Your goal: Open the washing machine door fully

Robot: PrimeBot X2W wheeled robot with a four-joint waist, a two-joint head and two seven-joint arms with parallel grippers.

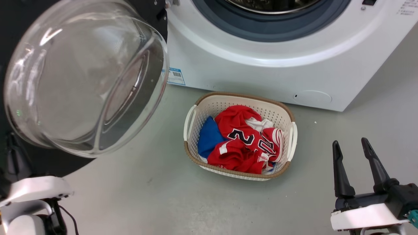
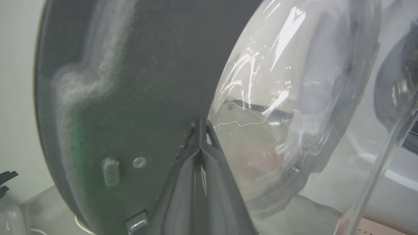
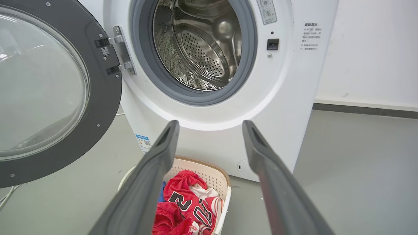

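From the head view, the washing machine door (image 1: 85, 75) takes up the upper left, its clear glass bowl bulging toward us and the black ring behind it. It stands swung well out from the white washing machine (image 1: 261, 75). A laundry basket (image 1: 240, 133) sits on the floor just in front of the machine, holding a red jersey (image 1: 243, 140) and a blue cloth (image 1: 209, 135). We judge it is parked there for loading, just outside the door's arc. The right gripper (image 1: 350, 142) rests at the lower right with its fingers spread and empty, well apart from the door, presumably so it does not block the swing. The left arm's pale forearm (image 1: 32, 192) shows at the lower left, under the door.

In the left wrist view, the left gripper (image 2: 200, 130) has its two fingers pressed together with nothing between them, like a single blade for pushing. The tips point at the seam where the door's dark inner ring meets the glass. They seem to touch it, though reflections make contact hard to confirm.

The right wrist view gives the clearest reading (it looks between the spread fingers straight at the machine). The door hangs from its metal hinge (image 3: 119, 50) at the left, roughly square to the front, leaving the steel drum (image 3: 199, 42) and grey rubber ring (image 3: 251, 58) exposed. We judge the task largely done, with perhaps a last push outward left to reach full travel.
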